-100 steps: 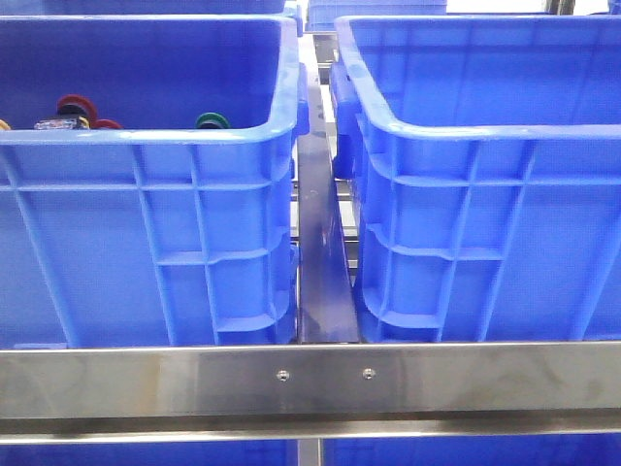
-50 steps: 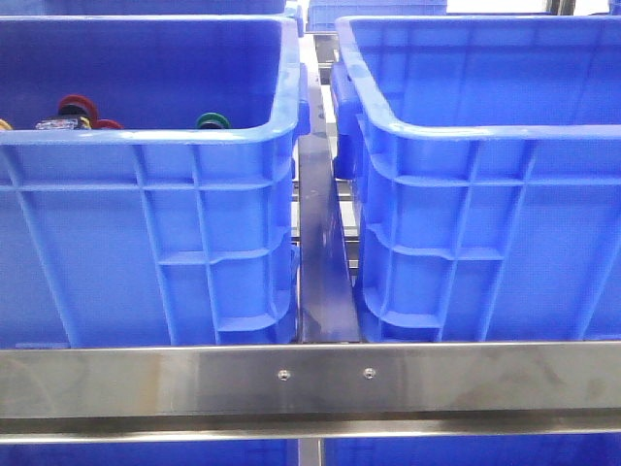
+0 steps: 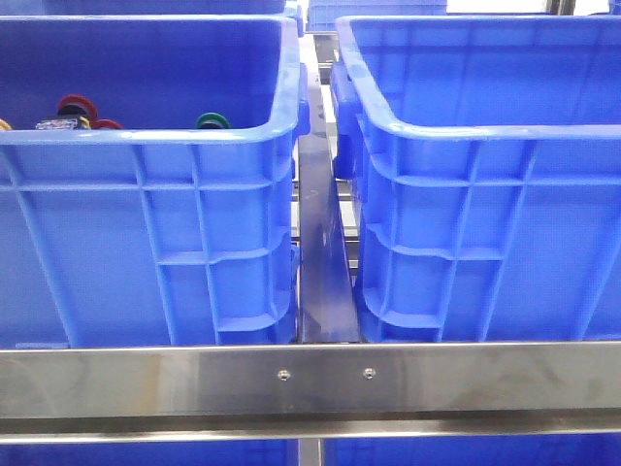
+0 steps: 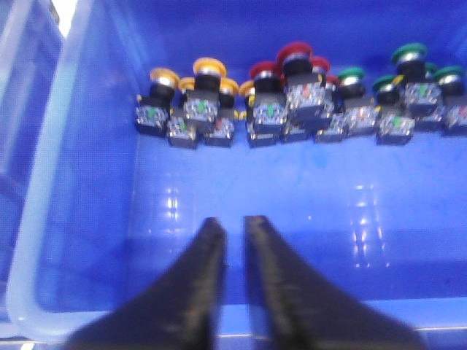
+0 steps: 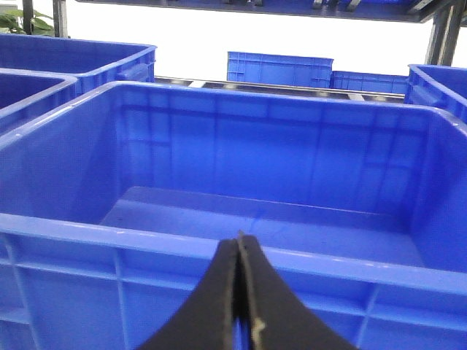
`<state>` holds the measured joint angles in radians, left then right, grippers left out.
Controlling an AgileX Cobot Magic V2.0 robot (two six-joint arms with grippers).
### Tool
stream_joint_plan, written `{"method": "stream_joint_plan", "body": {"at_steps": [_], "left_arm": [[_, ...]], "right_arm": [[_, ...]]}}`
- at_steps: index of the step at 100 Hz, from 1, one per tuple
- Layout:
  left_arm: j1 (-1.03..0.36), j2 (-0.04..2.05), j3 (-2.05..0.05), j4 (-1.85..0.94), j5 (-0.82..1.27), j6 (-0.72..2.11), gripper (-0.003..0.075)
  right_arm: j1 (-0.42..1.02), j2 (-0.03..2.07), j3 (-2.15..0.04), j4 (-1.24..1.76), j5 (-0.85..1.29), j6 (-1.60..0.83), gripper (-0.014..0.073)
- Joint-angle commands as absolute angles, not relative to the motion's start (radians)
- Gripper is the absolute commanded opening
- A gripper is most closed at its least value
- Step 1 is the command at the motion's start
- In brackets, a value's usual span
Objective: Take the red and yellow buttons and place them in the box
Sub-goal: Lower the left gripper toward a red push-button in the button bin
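— Nothing has moved in the front view since a second ago: both crates sit as they did, and the same caps peek over the near rim of the left crate (image 3: pixel 146 136).

— So where do we stand on the task?

— At the start, as we judge it. Our left wrist view shows the yellow buttons (image 4: pixel 191 102) and red buttons (image 4: pixel 288 87) bunched in a row against the far wall of that crate, with the green buttons (image 4: pixel 408 80) beside them at the row's other end. None is lifted.

— And the box?

— The box (image 5: pixel 241 244), the right-hand crate, shows only bare blue floor in our right wrist view; we see no button in it, so every red and yellow one is left to move.

— Fingers?

— Our left gripper (image 4: pixel 233 230) hangs above the crate floor, well short of the row, fingers (image 4: pixel 208 248) parted by a narrow gap and holding nothing. Our right gripper (image 5: pixel 238 251) has its fingers pressed together, empty, just outside the box's near rim.
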<state>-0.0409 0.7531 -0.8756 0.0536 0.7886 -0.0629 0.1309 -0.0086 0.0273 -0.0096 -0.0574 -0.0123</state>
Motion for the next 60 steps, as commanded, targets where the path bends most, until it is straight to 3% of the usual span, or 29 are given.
{"method": "stream_joint_plan", "body": {"at_steps": [1,9,16,60], "left_arm": [[-0.04,0.776,-0.911,0.035,0.714,-0.063,0.0332],[-0.04,0.799,-0.911,0.014,0.697,-0.063,0.0499],[-0.046,0.822,-0.911,0.01,0.675,-0.063,0.0559],[-0.234,1.247,-1.098,-0.027,0.58,-0.119,0.0554]], "right_arm": [[0.127,-0.026,0.026,-0.017,-0.141,-0.012,-0.0067],[0.127,-0.026,0.026,-0.017,-0.141,-0.012,-0.0067],[0.127,-0.026,0.026,-0.017,-0.141,-0.012,-0.0067],[0.127,-0.026,0.026,-0.017,-0.141,-0.012,-0.0067]]}}
